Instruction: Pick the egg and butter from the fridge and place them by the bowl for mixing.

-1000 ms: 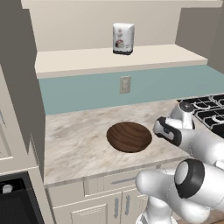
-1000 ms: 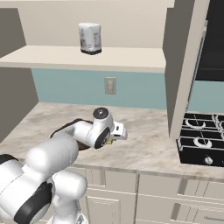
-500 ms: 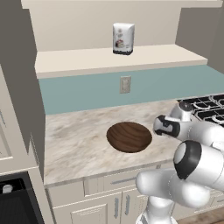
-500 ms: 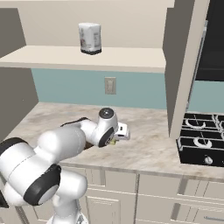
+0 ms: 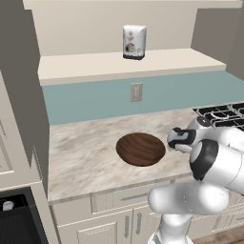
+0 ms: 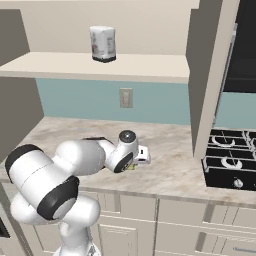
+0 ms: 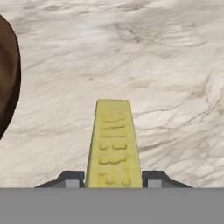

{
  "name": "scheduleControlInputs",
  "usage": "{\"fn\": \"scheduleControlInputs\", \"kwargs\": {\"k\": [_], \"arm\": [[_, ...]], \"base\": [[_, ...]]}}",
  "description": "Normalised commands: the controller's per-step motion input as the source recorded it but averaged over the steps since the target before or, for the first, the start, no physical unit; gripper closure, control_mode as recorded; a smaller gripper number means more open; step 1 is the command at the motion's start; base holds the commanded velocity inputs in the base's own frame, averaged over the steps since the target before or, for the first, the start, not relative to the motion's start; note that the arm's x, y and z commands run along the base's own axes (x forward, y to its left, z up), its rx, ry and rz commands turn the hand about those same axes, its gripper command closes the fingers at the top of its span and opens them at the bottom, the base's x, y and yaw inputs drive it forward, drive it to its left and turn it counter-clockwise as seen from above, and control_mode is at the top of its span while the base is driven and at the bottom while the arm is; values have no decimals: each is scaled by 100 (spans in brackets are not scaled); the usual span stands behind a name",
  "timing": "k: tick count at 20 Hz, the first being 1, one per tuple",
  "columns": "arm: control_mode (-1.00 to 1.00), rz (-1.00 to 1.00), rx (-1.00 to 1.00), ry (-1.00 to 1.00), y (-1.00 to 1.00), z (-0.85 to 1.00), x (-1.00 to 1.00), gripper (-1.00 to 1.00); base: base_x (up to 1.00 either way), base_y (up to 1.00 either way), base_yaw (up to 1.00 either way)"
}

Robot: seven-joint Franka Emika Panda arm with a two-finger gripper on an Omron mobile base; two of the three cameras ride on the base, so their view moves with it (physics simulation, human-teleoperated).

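Gripper: the gripper point(image 7: 113, 178) is clamped on the butter point(image 7: 113, 144); in the hand view its two dark finger tips point(image 7: 70, 178) press against either side of the pale-yellow stick, which runs straight out ahead of them.
Gripper position: low over the counter point(image 5: 81, 152), reached out from the white arm point(image 5: 214, 157); in the left base view the hand sits just right of the bowl point(image 5: 141, 148).
Butter: held between the finger tips, its long side pointing away from the hand, raised lettering on its top face; in the right base view a sliver of yellow point(image 6: 131, 167) peeks out under the hand.
Bowl: dark brown wood, round and shallow, resting on the counter just beside the gripper; in the hand view its rim point(image 7: 8, 83) curves in at the left edge, near the butter but not touching it.
Counter: pale marbled stone beneath and ahead of the butter point(image 7: 166, 74); whether the stick touches it or hangs just above, I cannot tell.
Stove: black burners point(image 6: 227, 160) on the far side of the gripper from the bowl, well apart from it.
Shelf: beige ledge point(image 5: 128, 64) above and beyond the gripper, carrying a small white printed bag point(image 5: 134, 42).
Outlet: on the blue-green wall point(image 5: 137, 92), behind the bowl.
Cabinets: cream doors and drawers point(image 6: 175, 230) under the counter, below the gripper.
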Motion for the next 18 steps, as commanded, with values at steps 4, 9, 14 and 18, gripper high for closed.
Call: {"fn": "scheduleControlInputs", "kwargs": {"k": [4,9,14,18], "arm": [[-100,7,8,0,0,-15,15,100],[-100,5,8,0,0,-11,17,100],[-100,2,4,0,0,-13,15,100],[-100,0,3,0,3,-15,14,100]], "base": [[0,0,0],[0,0,0],[0,0,0],[0,0,0]]}}
